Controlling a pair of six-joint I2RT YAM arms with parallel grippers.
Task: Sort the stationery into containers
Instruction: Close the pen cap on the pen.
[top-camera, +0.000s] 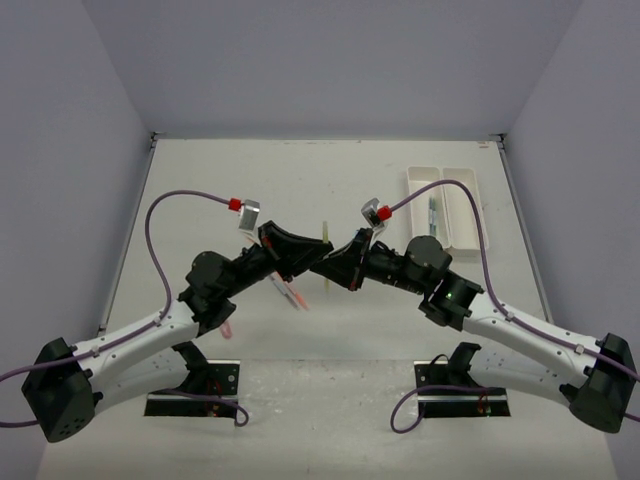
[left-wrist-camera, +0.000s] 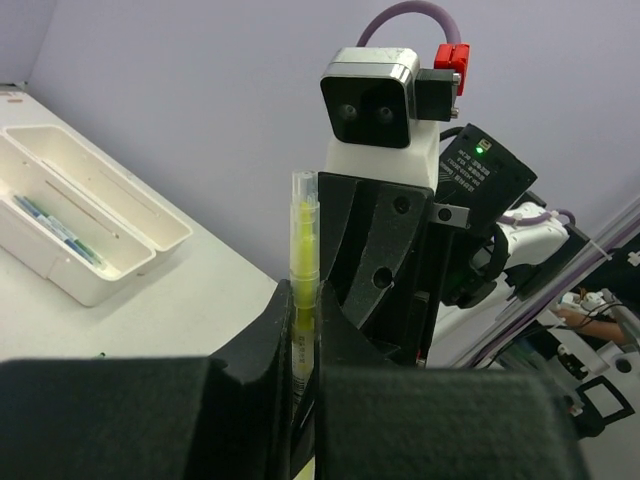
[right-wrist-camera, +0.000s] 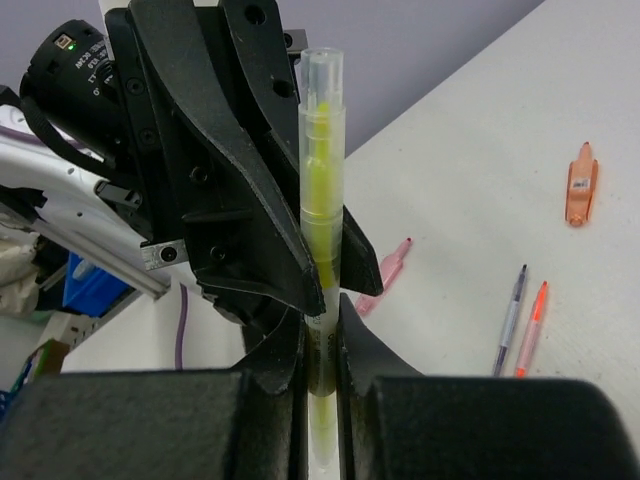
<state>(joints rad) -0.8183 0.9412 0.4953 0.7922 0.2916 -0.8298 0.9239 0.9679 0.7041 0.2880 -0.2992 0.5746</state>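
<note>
Loose stuff first: on the near-left part of the table (top-camera: 300, 180), by the left arm, a few bits are left lying flat. A pink marker (right-wrist-camera: 385, 272) is seen just behind the claws. A thin grey-blue pen (right-wrist-camera: 510, 320) and a thin orange pen (right-wrist-camera: 530, 332) are laid side by side, almost touching. A stubby orange marker (right-wrist-camera: 580, 185) is parked well apart from those two.

Over the middle of the table, a yellow highlighter (left-wrist-camera: 303, 240) is being held up off the surface, and it's gripped from both sides at once. The left claw (left-wrist-camera: 303, 350) is closed almost all the way, pinched on the highlighter's middle part, with the clear cap end left sticking out past the fingers. The right claw (right-wrist-camera: 322, 355) is closed just as tight on the same highlighter, from the opposite side. The two claws are pushed right up against each other, fingers nearly interlocked around the barrel. Whether the highlighter's far tip is touching anything can't be made out.

Furthest away, near the right edge and toward the far right corner, two white trays (top-camera: 463, 205) are set side by side, long walls touching. A few blue and green pens (left-wrist-camera: 55, 228) are seen lying lengthwise in one of them. What's in the other tray can't really be made out.
</note>
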